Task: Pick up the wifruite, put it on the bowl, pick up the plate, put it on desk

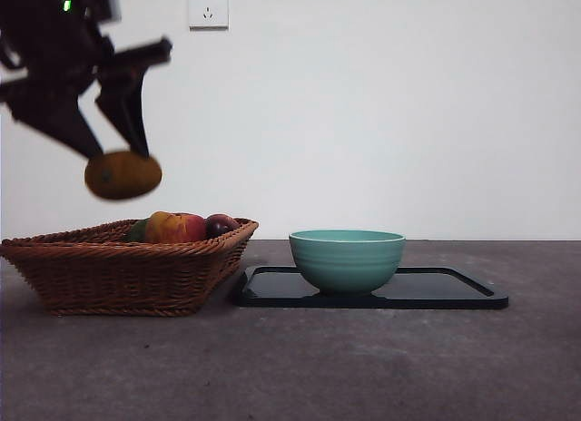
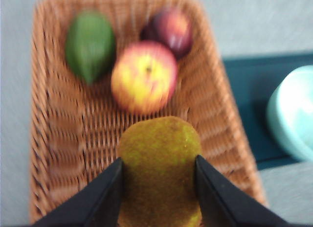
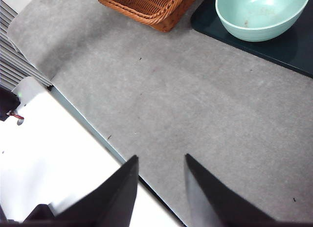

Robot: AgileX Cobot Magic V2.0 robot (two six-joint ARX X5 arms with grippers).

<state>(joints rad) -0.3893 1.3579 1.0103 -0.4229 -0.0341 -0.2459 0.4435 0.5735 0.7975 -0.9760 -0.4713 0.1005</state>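
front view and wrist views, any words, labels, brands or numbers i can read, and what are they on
White wall socket plate: a tiny dark mark at its top left corner, too small to read.
Brown wicker basket, teal-green ceramic bowl, black flat tray, brown oval fruit in the left gripper: no text seen.

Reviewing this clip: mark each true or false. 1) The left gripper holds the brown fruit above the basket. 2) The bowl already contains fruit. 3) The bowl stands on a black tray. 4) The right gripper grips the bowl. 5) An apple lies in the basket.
1) True: the left gripper holds the wifruite above the basket.
2) False: the bowl is empty.
3) True: it stands on the black tray.
4) False: the right gripper is open over the desk.
5) True: the apple lies there.
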